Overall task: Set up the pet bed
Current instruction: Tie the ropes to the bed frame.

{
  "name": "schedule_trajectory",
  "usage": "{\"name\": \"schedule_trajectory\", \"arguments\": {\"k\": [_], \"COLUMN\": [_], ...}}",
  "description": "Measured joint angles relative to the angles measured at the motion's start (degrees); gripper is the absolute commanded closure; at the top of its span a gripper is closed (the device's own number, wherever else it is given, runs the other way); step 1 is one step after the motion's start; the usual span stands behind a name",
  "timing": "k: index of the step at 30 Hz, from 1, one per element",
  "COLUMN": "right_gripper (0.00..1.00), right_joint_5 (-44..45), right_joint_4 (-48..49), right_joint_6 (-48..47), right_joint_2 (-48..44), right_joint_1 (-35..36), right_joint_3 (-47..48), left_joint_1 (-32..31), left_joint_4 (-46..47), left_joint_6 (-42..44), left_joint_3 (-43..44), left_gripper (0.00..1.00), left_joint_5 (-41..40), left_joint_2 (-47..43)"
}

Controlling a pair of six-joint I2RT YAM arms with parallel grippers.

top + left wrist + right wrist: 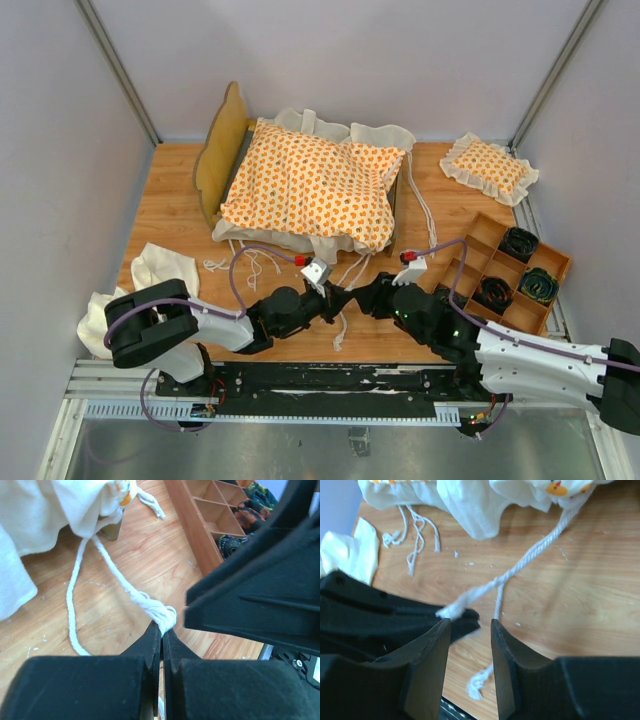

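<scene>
The pet bed sits toward the back left of the counter (pixel 170 200). Its light-wood bed frame (pixel 222 150) stands with the scalloped headboard on the left, and the big orange-patterned cushion (pixel 310 185) lies on top, its cream ruffle spilling over the near edge.

Several white cords trail from that ruffle onto the wood. Both arms meet just in front of the bed over one of them, the tie string (pixel 115 570). The left end effector (pixel 161 630) is clenched on it, with the knotted, frayed part bunched right at the tips of its fingers. The right end effector (pixel 470 625) faces it almost nose to nose, its jaws apart and gripping nothing. The blurred string end lies by one fingertip, and I can't tell if it touches.

The loose cords (pixel 255 265) to the left are scattered between the bed and the left arm. A plain cream cloth (pixel 155 270) lies crumpled by that arm's base. A small ruffled pillow (pixel 490 165) rests in the far right corner, well apart from the bed. A wooden tray (pixel 470 240) with dividers sits close by the right arm, with dark rolled bundles (pixel 540 285) in some compartments.
</scene>
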Motion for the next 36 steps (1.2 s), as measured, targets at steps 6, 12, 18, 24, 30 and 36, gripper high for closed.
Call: {"name": "schedule_trajectory", "arguments": {"k": [6,12,18,24,30,36], "right_gripper": [0.61,0.61,0.63,0.65,0.67,0.85], "right_joint_5": [-1.9,-2.7,-3.8,-4.9,-5.4,-1.6], "right_joint_4": [-6.8,-8.6,-7.8,-5.5,-5.9,-11.2], "right_joint_6": [-3.2,-4.2,-4.9,-4.9,-4.9,-5.0], "right_joint_2": [-4.3,4.9,16.1,22.8,28.4,31.7], "right_joint_1": [0.0,1.1,4.7,6.1,6.5,6.7], "right_joint_3": [-2.3,-1.0,3.3,5.6,8.2,12.0], "left_joint_1": [2.7,5.7,7.9,9.0,9.3,9.7], "left_joint_4": [-3.4,-6.3,-6.8,-6.6,-6.3,-6.3], "left_joint_6": [-5.3,-10.3,-13.4,-15.1,-16.3,-16.6], "left_joint_3": [0.1,0.7,0.6,-0.2,-0.6,-0.8], "left_gripper": [1.00,1.00,1.00,1.00,1.00,1.00], "left_joint_5": [-1.1,-0.7,0.0,0.8,1.4,1.6], "left_joint_2": [0.0,0.2,0.2,0.5,1.7,1.8]}}
